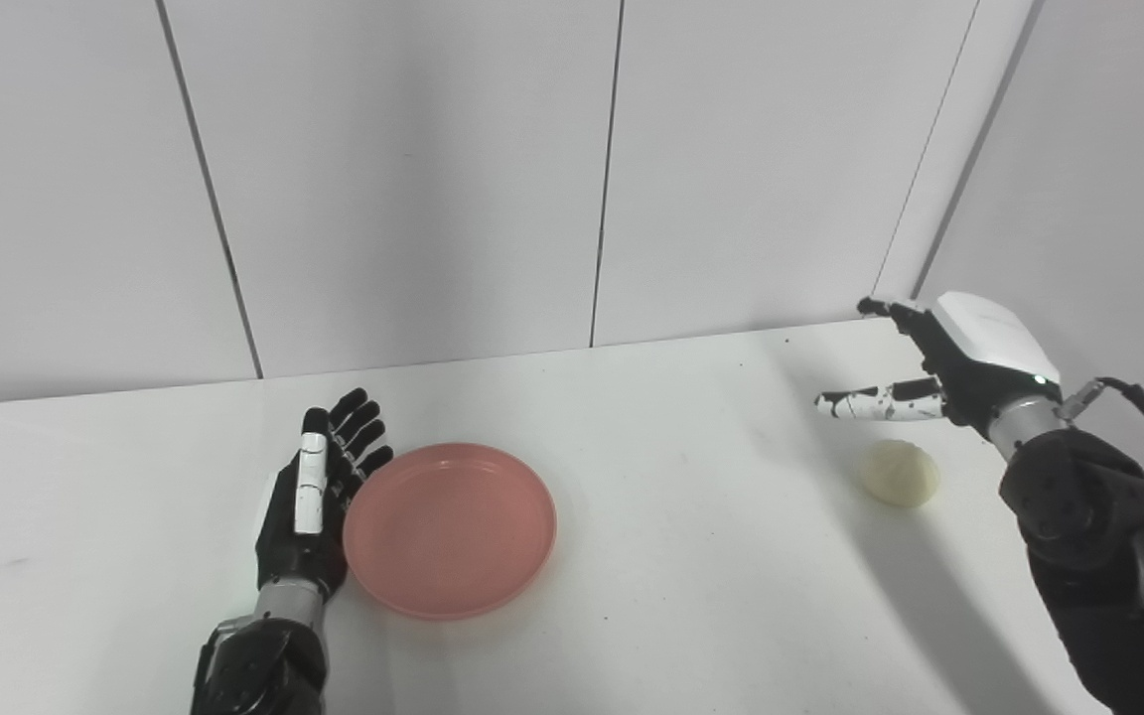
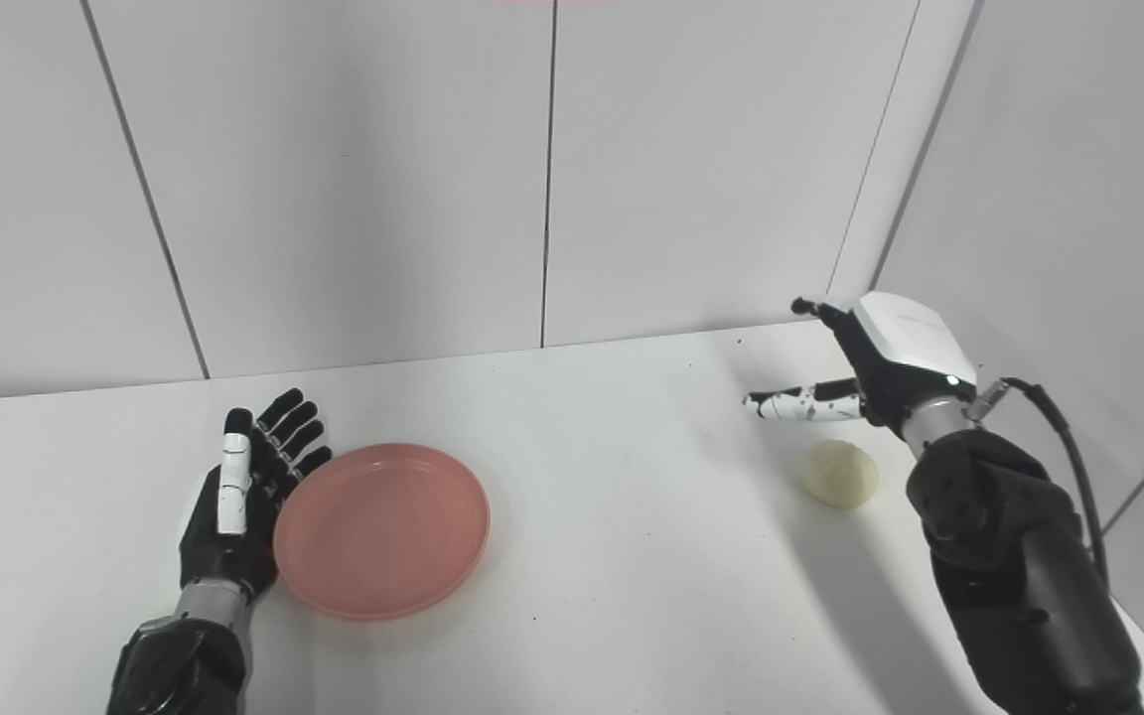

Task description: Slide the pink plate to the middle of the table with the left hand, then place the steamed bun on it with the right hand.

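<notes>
At the pink plate's [image 1: 450, 529] left rim, the left hand [image 1: 314, 497] rests edge-on, fingers apart, empty; an uneven push could spin it. The right hand [image 1: 939, 372], spread wide, hovers over the steamed bun [image 1: 898, 473].

Left arm: coming in from the bottom left, forearm lying low over the counter [image 1: 632, 477], dark casing at the wrist.
Left robot hand [image 1: 319, 492]: resting edge-on at the near left of the counter, fingers [image 1: 358, 422] stretched out and slightly fanned, pointing away from the robot, holding nothing.
Right arm: rising steeply from the bottom right, a black cable looping off the wrist.
Right robot hand [image 1: 939, 372]: hovering above the counter's far right corner, white back facing up, fingers spread wide, thumb reaching leftward, grasping nothing.
</notes>
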